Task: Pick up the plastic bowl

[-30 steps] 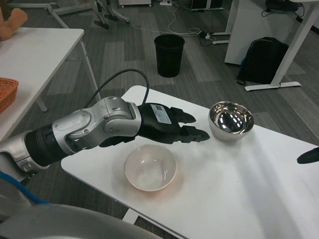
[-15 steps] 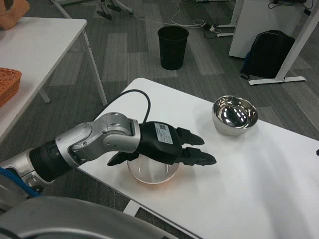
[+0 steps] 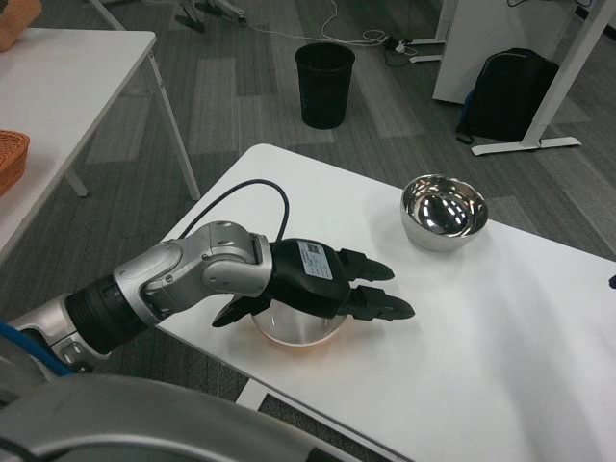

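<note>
The left hand [image 3: 322, 287] carries a white label on its back, but the writing on it is too small to read. This hand lies over the plastic bowl [image 3: 298, 327], covering most of it; the fingers reach to the right past the bowl's right side and the thumb is at its left side, and I cannot tell if the hand grips the bowl or only rests above it. The bowl stands near the front-left edge of the white table [image 3: 500, 337] (only a narrow strip of table shows between it and the edge). A steel bowl [image 3: 445, 211] stands well apart, near the far edge. The wide middle and right part of the table is open. On the floor behind are a black waste bin [image 3: 323, 84] and a black backpack [image 3: 508, 94].
</note>
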Robot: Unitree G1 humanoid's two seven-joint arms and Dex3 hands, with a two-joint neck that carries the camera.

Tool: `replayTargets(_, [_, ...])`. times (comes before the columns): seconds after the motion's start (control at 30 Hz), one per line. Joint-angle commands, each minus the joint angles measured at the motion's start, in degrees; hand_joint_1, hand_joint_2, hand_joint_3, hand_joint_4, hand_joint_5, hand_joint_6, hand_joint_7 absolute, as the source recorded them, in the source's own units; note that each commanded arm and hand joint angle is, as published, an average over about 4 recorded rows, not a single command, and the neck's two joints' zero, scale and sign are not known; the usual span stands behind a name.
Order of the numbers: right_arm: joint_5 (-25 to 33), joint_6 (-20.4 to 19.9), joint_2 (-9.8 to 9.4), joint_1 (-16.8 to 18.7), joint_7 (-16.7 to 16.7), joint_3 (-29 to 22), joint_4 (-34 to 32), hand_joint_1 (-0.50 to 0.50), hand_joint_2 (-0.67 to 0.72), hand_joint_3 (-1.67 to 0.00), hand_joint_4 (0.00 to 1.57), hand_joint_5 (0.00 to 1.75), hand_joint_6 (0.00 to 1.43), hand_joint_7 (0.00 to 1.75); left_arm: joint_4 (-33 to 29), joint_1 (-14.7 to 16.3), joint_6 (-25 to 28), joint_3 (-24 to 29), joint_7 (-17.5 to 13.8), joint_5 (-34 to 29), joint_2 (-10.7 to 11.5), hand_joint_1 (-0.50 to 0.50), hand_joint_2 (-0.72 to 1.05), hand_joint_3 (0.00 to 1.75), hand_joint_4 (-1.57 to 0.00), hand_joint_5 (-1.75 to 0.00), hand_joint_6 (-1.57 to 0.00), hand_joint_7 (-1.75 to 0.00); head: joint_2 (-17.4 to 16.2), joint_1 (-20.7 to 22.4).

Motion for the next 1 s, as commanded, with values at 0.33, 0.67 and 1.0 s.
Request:
replayTargets(0.33, [0.9,-0.95,-0.77,1.34,-0.3,-0.22,-1.21,-0.5,0.53,0.0,0.0,0.0,0.0,0.0,2.96,0.86,-2.24,0.19,-0.34,0.58,-1.54,-0.5,0.96,0.15,0.0,0.0,0.0,0.0,-0.41,0.0])
replayTargets(0.67, [0.97,-0.95,-0.75,1.31,-0.23,-0.07,-1.26,-0.49,0.53,0.0,0.0,0.0,0.0,0.0,4.39,0.9,-4.13,0.43,-0.34,0.66,-1.98,-0.5,0.96,0.96,0.0,0.0,0.0,0.0,-1.18,0.3])
replayTargets(1.0, [0.97,-0.95,-0.46,1.58,-0.16,-0.31,-1.89,-0.48,0.53,0.0,0.0,0.0,0.0,0.0,6.02,0.86,-5.29,0.35,-0.34,0.42,-1.98,-0.49,0.89,1.51,-0.06,-0.72,0.0,-0.07,-1.24,-0.17])
